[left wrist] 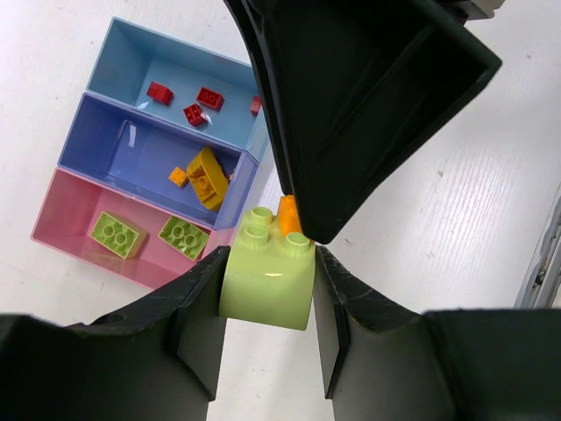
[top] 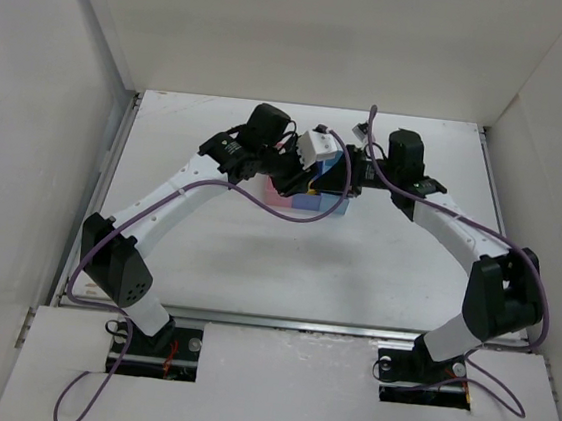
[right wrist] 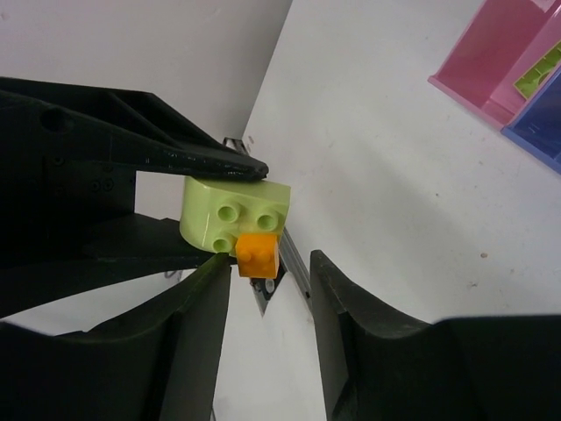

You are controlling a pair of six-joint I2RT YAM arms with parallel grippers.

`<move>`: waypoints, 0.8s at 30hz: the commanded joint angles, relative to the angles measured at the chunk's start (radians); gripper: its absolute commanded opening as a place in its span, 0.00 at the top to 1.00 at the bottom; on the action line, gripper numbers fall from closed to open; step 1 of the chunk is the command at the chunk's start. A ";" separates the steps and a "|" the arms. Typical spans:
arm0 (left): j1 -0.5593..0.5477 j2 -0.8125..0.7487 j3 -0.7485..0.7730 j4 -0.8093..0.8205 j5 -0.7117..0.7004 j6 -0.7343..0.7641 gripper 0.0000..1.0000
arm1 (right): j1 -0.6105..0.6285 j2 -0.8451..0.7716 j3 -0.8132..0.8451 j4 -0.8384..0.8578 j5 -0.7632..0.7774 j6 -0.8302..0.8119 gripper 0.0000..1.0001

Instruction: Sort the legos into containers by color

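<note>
My left gripper (left wrist: 269,260) is shut on a lime brick (left wrist: 267,289) with a small orange brick (left wrist: 287,213) stuck on its top. My right gripper (right wrist: 272,261) is open, its jaws either side of the orange brick (right wrist: 258,253), which sits close to the left jaw. The lime brick (right wrist: 223,206) shows there behind it. Both grippers meet above the bins in the top view (top: 308,176). The light blue bin (left wrist: 131,53) holds red bricks (left wrist: 209,97). The medium blue bin (left wrist: 123,153) holds orange bricks (left wrist: 207,177). The pink bin (left wrist: 66,224) holds two lime bricks (left wrist: 117,234).
White walls enclose the white table (top: 375,271) on three sides. A metal rail (left wrist: 543,254) runs along the table edge. Purple cables (top: 262,203) hang from both arms. The bins (top: 314,203) lie mid-table under the wrists.
</note>
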 commanded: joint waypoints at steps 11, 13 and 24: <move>-0.007 -0.034 0.028 0.013 0.036 -0.009 1.00 | 0.009 0.026 0.078 0.034 -0.014 -0.005 0.65; -0.007 -0.034 0.028 0.013 0.036 -0.009 1.00 | 0.009 0.026 0.078 0.034 -0.025 -0.005 0.67; -0.007 -0.034 0.019 0.023 0.008 -0.018 1.00 | 0.009 0.017 0.068 0.034 -0.054 -0.014 1.00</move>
